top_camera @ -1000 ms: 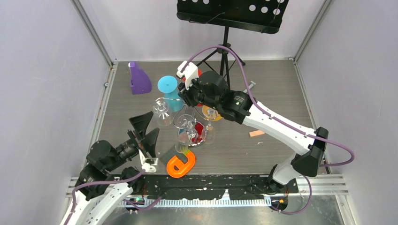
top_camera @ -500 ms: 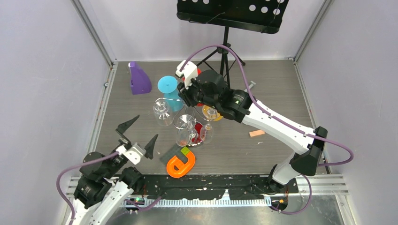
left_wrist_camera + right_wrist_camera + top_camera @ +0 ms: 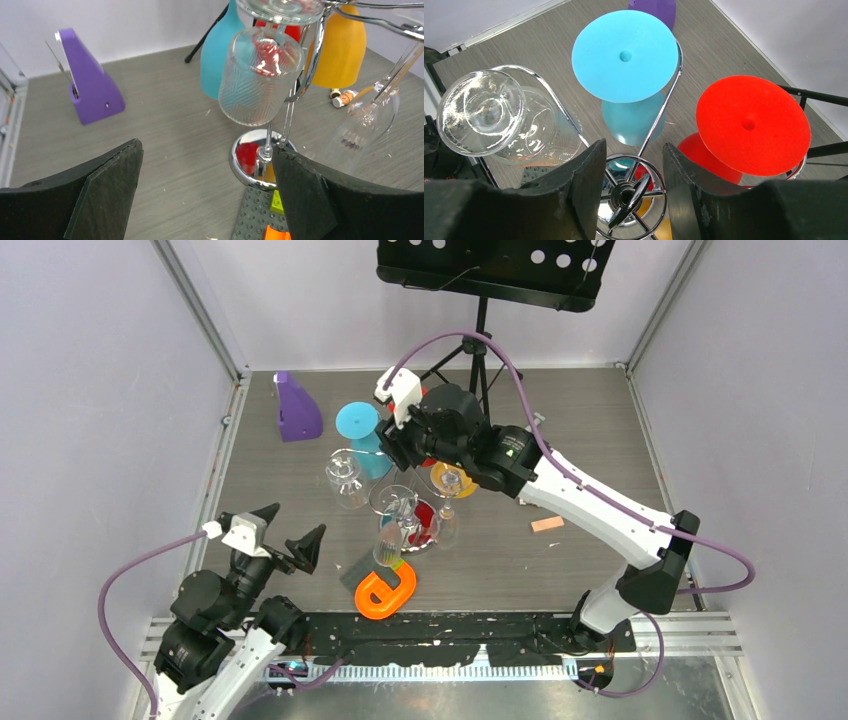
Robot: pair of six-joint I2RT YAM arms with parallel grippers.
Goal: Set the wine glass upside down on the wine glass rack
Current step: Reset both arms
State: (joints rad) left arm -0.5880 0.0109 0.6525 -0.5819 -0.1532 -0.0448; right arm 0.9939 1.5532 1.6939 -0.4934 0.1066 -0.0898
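The wine glass rack (image 3: pixel 394 498) is a chrome wire stand with a round mirror base (image 3: pixel 246 156) and a top ring (image 3: pixel 629 196). A clear ribbed wine glass (image 3: pixel 345 478) hangs upside down from a left arm of the rack, also in the left wrist view (image 3: pixel 256 82) and the right wrist view (image 3: pixel 499 120). Teal (image 3: pixel 624 55), red (image 3: pixel 751 125), orange (image 3: pixel 340 50) and another clear glass (image 3: pixel 367 125) hang there too. My left gripper (image 3: pixel 293 523) is open and empty, near-left of the rack (image 3: pixel 206 147). My right gripper (image 3: pixel 634 146) hovers over the top ring, jaws partly apart, empty.
A purple wedge (image 3: pixel 295 408) stands at the back left. An orange U-shaped piece (image 3: pixel 385 592) and a grey studded plate (image 3: pixel 255 215) lie just before the rack's base. A black tripod music stand (image 3: pixel 481 335) is behind. A small peach block (image 3: pixel 547 524) lies to the right.
My left arm has pulled back toward the near left, away from the rack, with its gripper open throughout. The right arm and the glasses have stayed in place.
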